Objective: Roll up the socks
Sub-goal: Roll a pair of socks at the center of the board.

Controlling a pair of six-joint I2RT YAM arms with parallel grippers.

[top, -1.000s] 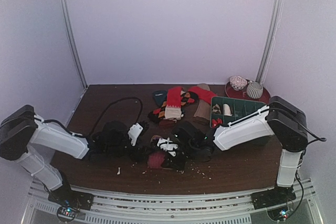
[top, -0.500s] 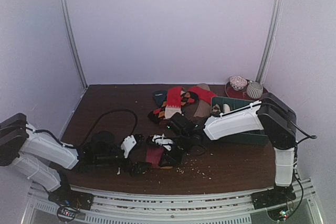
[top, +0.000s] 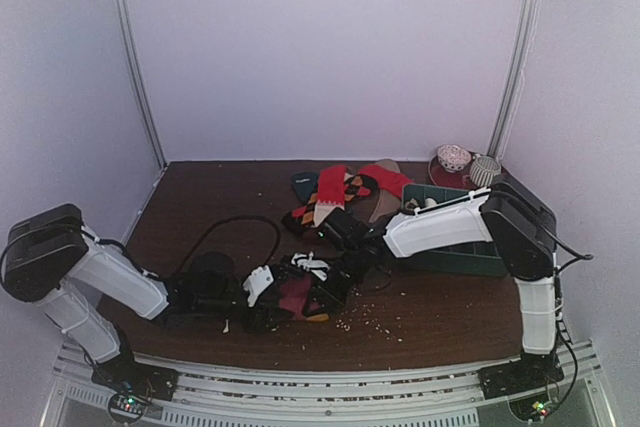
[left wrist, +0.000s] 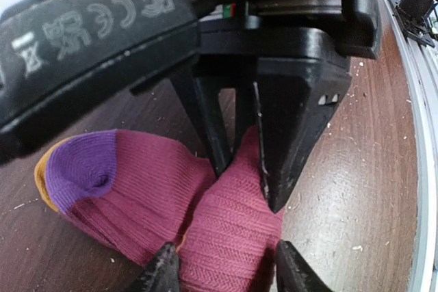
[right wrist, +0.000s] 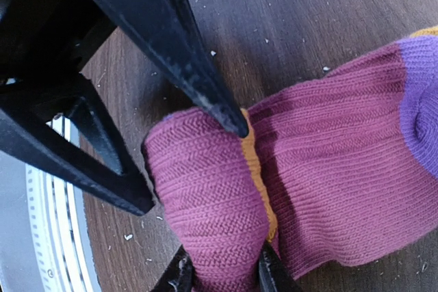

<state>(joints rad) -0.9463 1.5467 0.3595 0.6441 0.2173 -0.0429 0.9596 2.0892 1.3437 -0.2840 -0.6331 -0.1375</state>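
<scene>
Left of tray [top: 455, 259], on worktop [top: 200, 197] | right tool [right wrist: 222, 275] pinches magenta sock [left wrist: 137, 189] roll | left tool [left wrist: 222, 271] straddles it, can't tell if gripping

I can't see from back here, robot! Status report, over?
Left claw and right claw both clamped on the magenta sock, at its bunched end. Purple toe flat, not rolled yet. Sock pile and green tray behind, apart. Over.

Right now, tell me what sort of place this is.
Most likely a robot test booth in a lab. A left arm and a right arm stand at the near edge of a wooden table, plain pale walls close it in, and loose socks and a green tray lie there as practice items.
</scene>
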